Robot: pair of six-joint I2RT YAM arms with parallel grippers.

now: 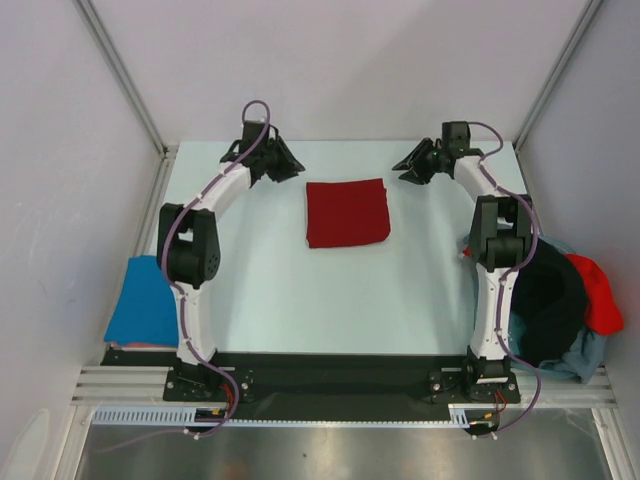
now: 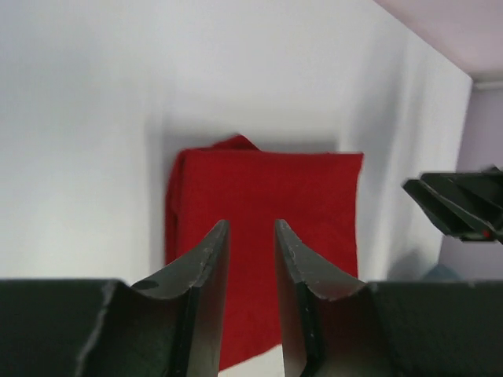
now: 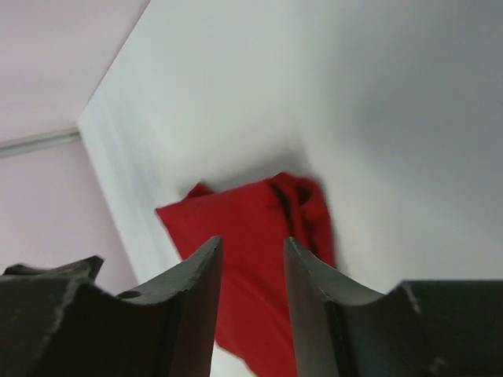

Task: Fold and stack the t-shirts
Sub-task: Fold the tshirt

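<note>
Leftmost, a blue shirt lies at the table's left edge, just beside the left arm's lower links. That arm rises from its base at the near edge, bends at the elbow and reaches to the far left part of the table. Its left gripper points inward toward the middle. Its jaws stand a little apart with nothing between them.

At the far centre, between the two grippers and touching neither, a dark red shirt lies flat. It is folded into a near-square, slightly wider across the table than deep and turned a touch off the table's edges.

On the other side the right arm mirrors this pose. The right gripper faces inward, jaws spread and holding nothing.

Beside that arm's base sits an unfolded heap: a black shirt, a bright red shirt and a pale grey-blue shirt.

That makes five shirts, one of each colour, and two arms.
</note>
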